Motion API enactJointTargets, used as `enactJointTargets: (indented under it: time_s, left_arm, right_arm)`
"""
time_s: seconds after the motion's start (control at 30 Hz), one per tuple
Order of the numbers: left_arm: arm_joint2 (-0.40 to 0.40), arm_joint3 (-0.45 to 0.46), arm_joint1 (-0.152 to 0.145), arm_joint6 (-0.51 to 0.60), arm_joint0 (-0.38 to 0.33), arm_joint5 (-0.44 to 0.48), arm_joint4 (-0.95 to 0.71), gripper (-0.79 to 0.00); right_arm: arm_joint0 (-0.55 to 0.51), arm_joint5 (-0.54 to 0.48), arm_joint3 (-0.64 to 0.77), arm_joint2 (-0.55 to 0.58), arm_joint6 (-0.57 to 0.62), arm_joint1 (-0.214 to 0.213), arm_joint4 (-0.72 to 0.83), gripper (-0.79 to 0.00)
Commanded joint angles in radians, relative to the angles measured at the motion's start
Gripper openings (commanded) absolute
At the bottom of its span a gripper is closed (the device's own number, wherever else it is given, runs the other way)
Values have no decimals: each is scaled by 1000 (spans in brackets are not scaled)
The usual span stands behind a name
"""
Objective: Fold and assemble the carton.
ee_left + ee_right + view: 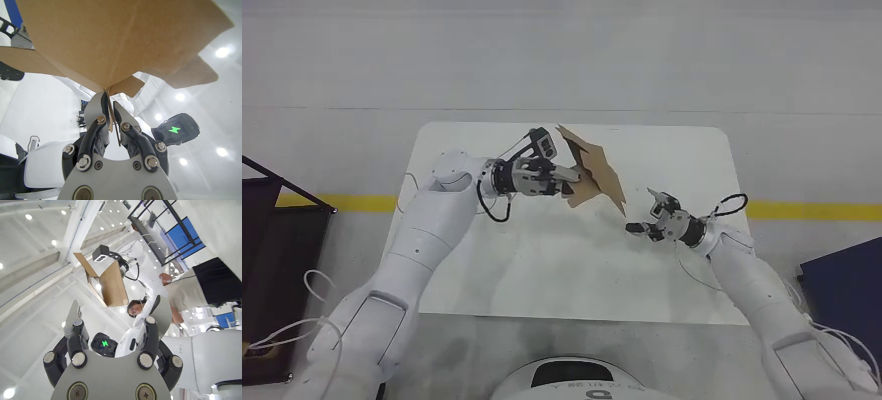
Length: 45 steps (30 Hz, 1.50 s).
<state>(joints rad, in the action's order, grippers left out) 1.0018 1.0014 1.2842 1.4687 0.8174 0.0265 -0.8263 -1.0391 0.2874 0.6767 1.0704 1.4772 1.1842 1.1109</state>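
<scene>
A brown cardboard carton (594,170), partly unfolded with loose flaps, is held up above the white table (682,150). My left gripper (572,180) is shut on an edge of it; in the left wrist view the carton (113,37) spreads wide and a thin cardboard edge is pinched at the left gripper (109,106). My right gripper (639,226) stands open a short way to the right of the carton, apart from it. In the right wrist view the right gripper (117,308) has nothing between its fingers, and the carton (111,285) hangs farther off.
The table's near half (572,280) lies bare under both arms. A yellow floor line (812,211) runs beneath the table. Dark frames stand at the far left (272,230) and a dark blue panel at the right (852,270).
</scene>
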Motion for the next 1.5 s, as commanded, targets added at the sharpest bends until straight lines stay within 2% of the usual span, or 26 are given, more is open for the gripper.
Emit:
enactJointTargets:
  time_s: [0.0,0.2,0.7,0.8,0.93,1.03,1.1,1.2,1.23,1.27,1.47]
  left_arm:
    - [-1,4,0,-13,-7,5,18,-785]
    - [-10,17,0,-40,-26,12,69,-785]
    - [-44,62,1,-131,-56,20,214,-785]
    - [-57,77,3,-155,-64,21,254,-785]
    - [-77,107,5,-183,-72,19,305,-785]
    - [-84,126,6,-198,-68,16,321,-785]
    - [-86,133,6,-203,-65,14,325,-785]
    - [-87,137,5,-205,-61,13,330,-785]
    - [-86,138,4,-206,-59,12,331,-785]
    - [-85,138,4,-206,-58,12,332,-785]
    - [-72,148,-2,-215,-40,8,336,-785]
  right_arm:
    - [-4,15,13,8,-30,0,15,-194]
    - [-24,50,87,36,-113,-3,44,-166]
    - [-84,117,261,87,-222,-18,57,-209]
    - [-87,127,289,83,-243,-16,58,-296]
    - [-91,135,309,82,-255,-15,60,-308]
    - [-94,135,316,85,-262,-15,59,-453]
    - [-94,133,319,85,-267,-15,57,-496]
    - [-92,125,316,89,-277,-13,66,-619]
    - [-91,120,313,91,-281,-12,71,-677]
    - [-89,113,309,94,-285,-12,76,-770]
    - [-81,46,289,122,-297,-14,70,-785]
